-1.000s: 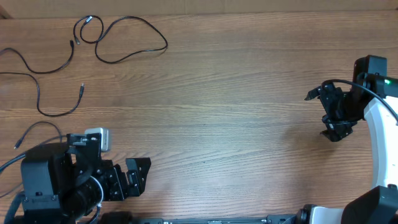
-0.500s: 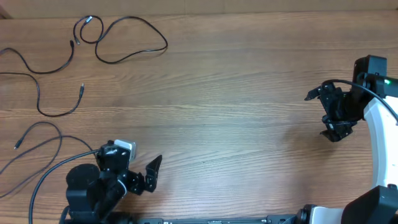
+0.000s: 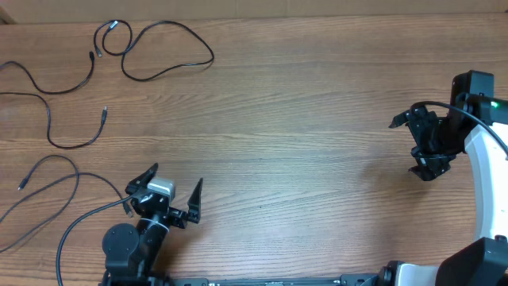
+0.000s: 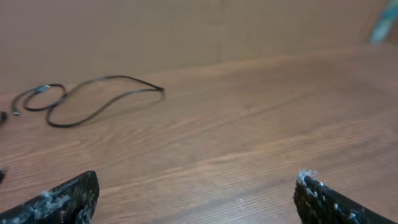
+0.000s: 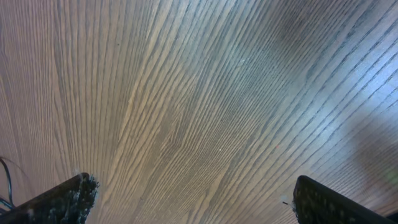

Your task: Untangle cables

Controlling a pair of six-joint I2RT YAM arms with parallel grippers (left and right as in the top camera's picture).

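Several thin black cables lie as separate strands at the table's far left in the overhead view: a big loop (image 3: 211,57), a curved strand (image 3: 55,92), a hooked strand (image 3: 75,147) and a lower strand (image 3: 55,156). My left gripper (image 3: 171,184) is open and empty at the front left, just right of the lower strand, and points toward the far side. In the left wrist view the looped cable (image 4: 124,78) lies far ahead of the open left gripper (image 4: 196,196). My right gripper (image 3: 405,147) is open and empty at the far right; the right wrist view shows only wood between its fingertips (image 5: 196,199).
A thicker black wire (image 3: 79,218) runs from the left gripper toward the table's near edge. The right arm's white body (image 3: 484,151) stands along the right edge. A thin dark wire (image 5: 5,180) shows at the right wrist view's left edge.
The left arm has swung round and shifted right; its gripper, which pointed right, now points toward the far side. The right arm and the cables have not moved.
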